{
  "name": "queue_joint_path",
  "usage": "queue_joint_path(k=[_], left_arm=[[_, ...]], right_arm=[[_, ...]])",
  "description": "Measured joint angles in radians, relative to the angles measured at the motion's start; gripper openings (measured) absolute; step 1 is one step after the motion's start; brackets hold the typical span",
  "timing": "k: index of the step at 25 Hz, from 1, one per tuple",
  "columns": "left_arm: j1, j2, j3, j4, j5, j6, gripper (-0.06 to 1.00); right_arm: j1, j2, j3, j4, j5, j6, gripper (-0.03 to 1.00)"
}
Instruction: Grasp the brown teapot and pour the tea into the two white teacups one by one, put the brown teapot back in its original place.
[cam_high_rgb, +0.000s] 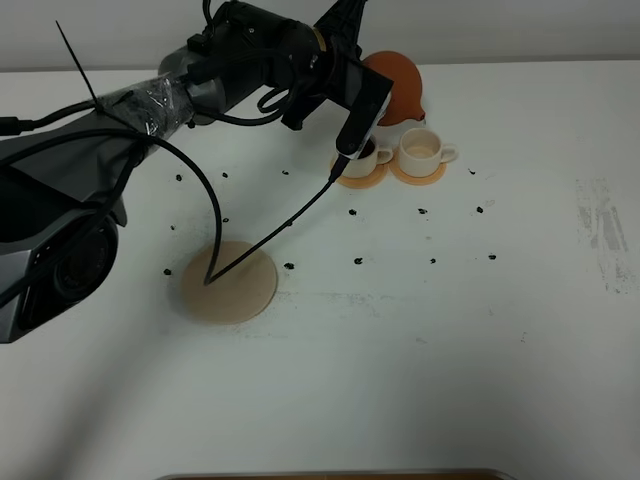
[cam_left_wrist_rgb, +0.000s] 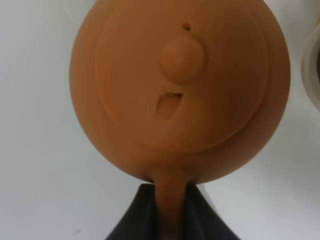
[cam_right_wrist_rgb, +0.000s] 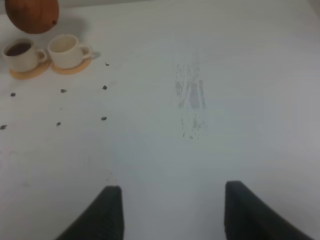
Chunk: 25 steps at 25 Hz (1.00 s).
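Observation:
The brown teapot (cam_high_rgb: 402, 84) hangs in the air just behind the two white teacups, with my left gripper (cam_high_rgb: 374, 100) shut on its loop handle. The left wrist view looks down on its lid and knob (cam_left_wrist_rgb: 182, 57), and the handle (cam_left_wrist_rgb: 171, 207) sits between the dark fingers (cam_left_wrist_rgb: 139, 216). The left teacup (cam_high_rgb: 368, 155) holds dark tea; the right teacup (cam_high_rgb: 424, 148) looks pale inside. Each stands on an orange coaster. The pale beige disc (cam_high_rgb: 230, 283) lies bare at the left. My right gripper (cam_right_wrist_rgb: 167, 212) is open over bare table, far from the cups (cam_right_wrist_rgb: 64, 49).
A black cable (cam_high_rgb: 270, 228) from the left arm droops across the table and touches the beige disc. Small dark specks (cam_high_rgb: 358, 261) dot the white table around the cups. A grey scuffed patch (cam_high_rgb: 603, 228) marks the table's right side.

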Motion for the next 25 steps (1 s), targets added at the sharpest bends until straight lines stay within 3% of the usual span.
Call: queue_joint_path(k=[8,25], left_arm=[[-0.001,0.000,0.000,0.001,-0.016,0.066,0.12],[-0.022,0.000,0.000,0.099,-0.034,0.072,0.12]], right_arm=[[0.000,0.000,0.000,0.000,0.000,0.000,0.47],[0.000,0.000,0.000,0.000,0.000,0.000,0.47]])
